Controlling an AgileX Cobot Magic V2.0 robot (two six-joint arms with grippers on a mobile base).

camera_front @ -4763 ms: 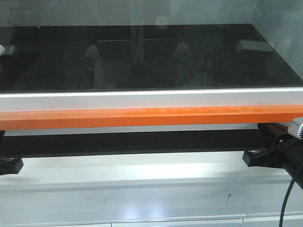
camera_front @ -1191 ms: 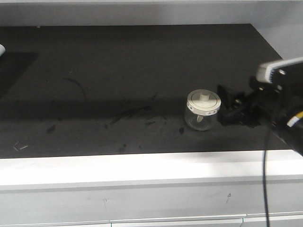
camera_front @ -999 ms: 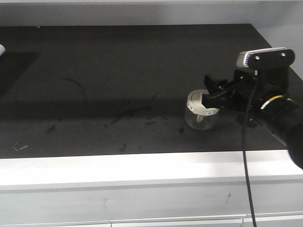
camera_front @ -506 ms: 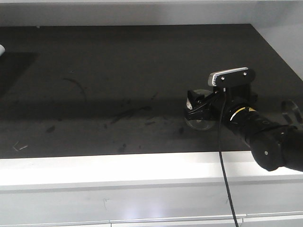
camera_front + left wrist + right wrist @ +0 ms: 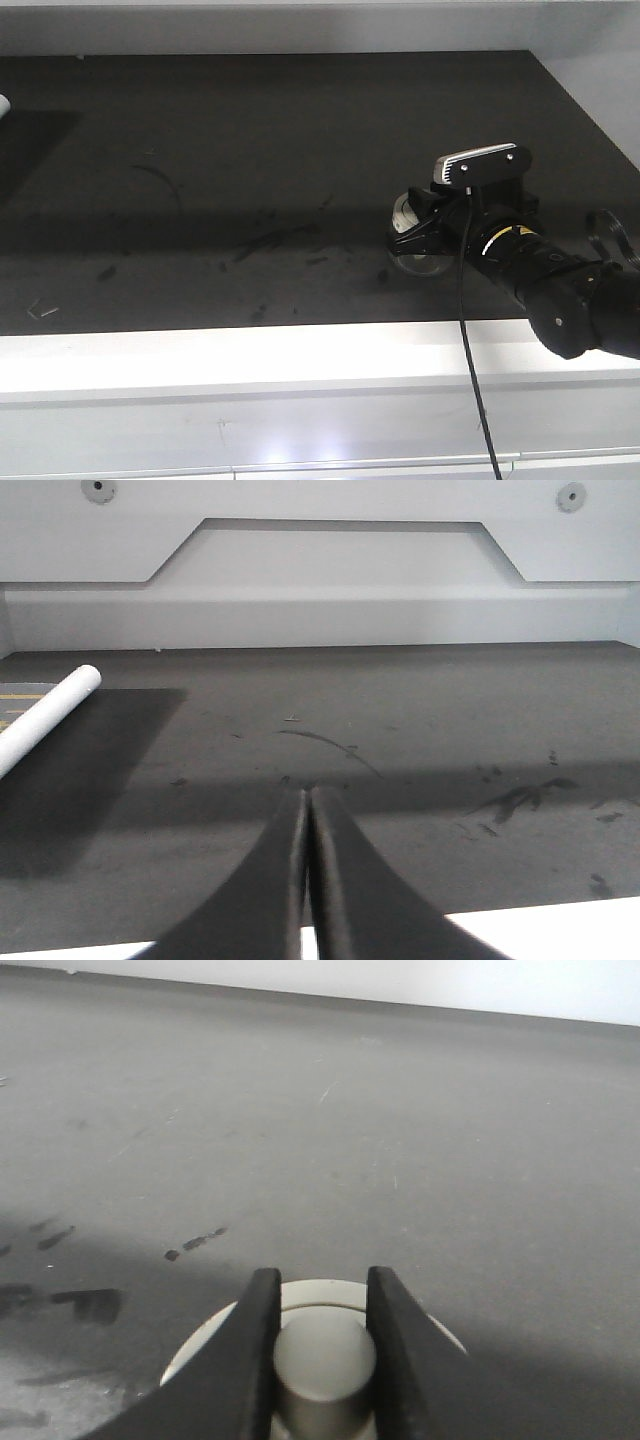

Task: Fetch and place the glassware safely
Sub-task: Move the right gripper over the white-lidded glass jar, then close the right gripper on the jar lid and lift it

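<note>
- Glass comes first, nearest us: the glass jar [image 5: 420, 262] stands on the black surface [image 5: 250, 150], to the right and near its front edge. A slip here could send it over the pale ledge [image 5: 250, 360].
- Our right gripper [image 5: 322, 1290] is closed narrow on the knob [image 5: 325, 1370] of the lid [image 5: 195, 1365], with a finger against each side. We judge that the lid may lift off alone, or that the smooth knob may slide free and drop the jar.
- Our left gripper [image 5: 306, 805], fingers pressed together on nothing, is out to the left and cannot steady the jar.
- Far left lies a white tube [image 5: 45, 715], well apart from the jar.
</note>
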